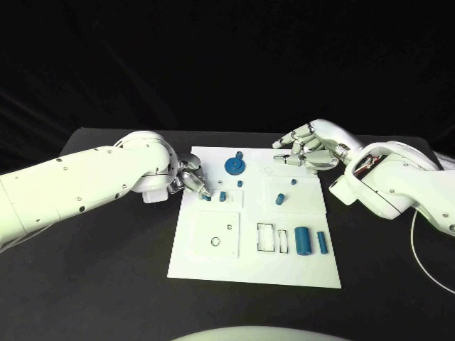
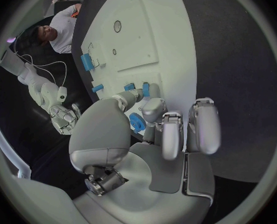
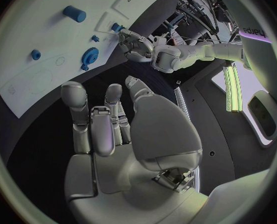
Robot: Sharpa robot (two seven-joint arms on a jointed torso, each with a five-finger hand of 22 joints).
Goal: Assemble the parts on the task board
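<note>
Left hand [image 1: 190, 180] at task board [image 1: 217, 252] (most likely holding a small blue piece)

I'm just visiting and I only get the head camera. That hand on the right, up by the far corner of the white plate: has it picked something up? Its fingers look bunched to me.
Observer: No. The right wrist camera shows the right hand with a bare palm and its fingers partly curled. It holds nothing.
Operator: And the other hand, by the plate's left edge?
Observer: In the left wrist camera, one of the fingers of the left hand stretches toward a small blue piece on the task board. The hand most likely holds the piece.
</note>
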